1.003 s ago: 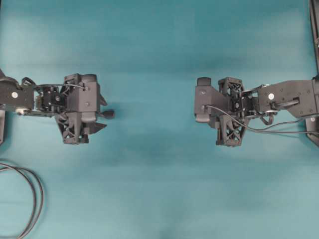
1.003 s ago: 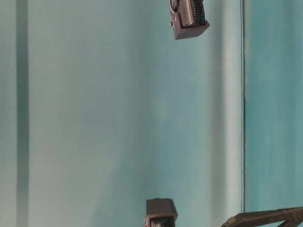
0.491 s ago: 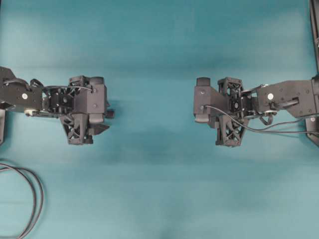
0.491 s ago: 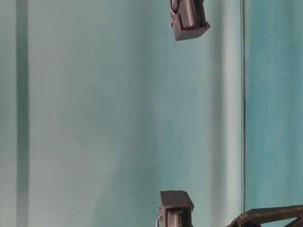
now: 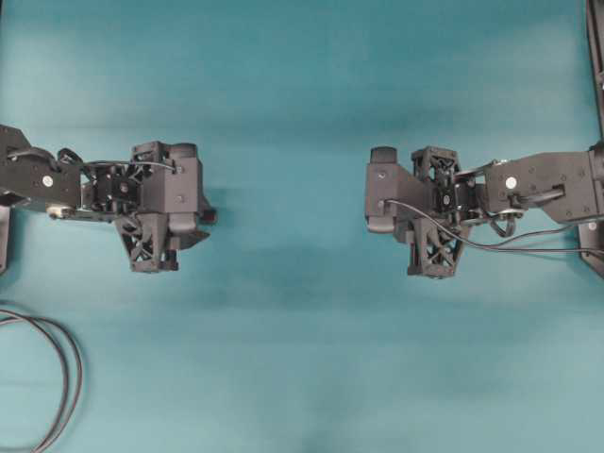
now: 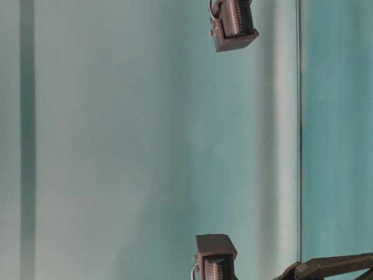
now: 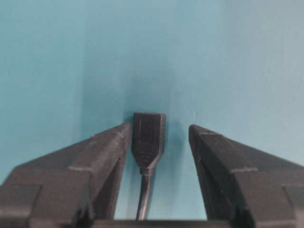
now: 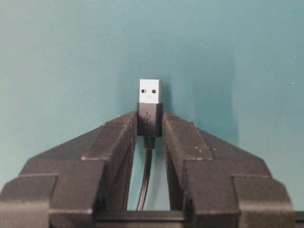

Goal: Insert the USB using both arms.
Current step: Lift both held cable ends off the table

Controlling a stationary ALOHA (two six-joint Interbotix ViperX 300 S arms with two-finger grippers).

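Teal worktop (image 5: 302, 359): left gripper (image 7: 159, 137) narrowed from wide but not yet clamped on USB socket (image 7: 148, 137); USB plug (image 8: 150, 107) clamped in right gripper (image 8: 150, 126), at 3 o'clock overhead.

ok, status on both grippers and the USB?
Right gripper shut on plug. Left gripper jaws astride socket, gap on one side. Nothing in the way.

surface: teal table (image 5: 302, 359) | on it: black cable (image 5: 58, 377), lower-left corner
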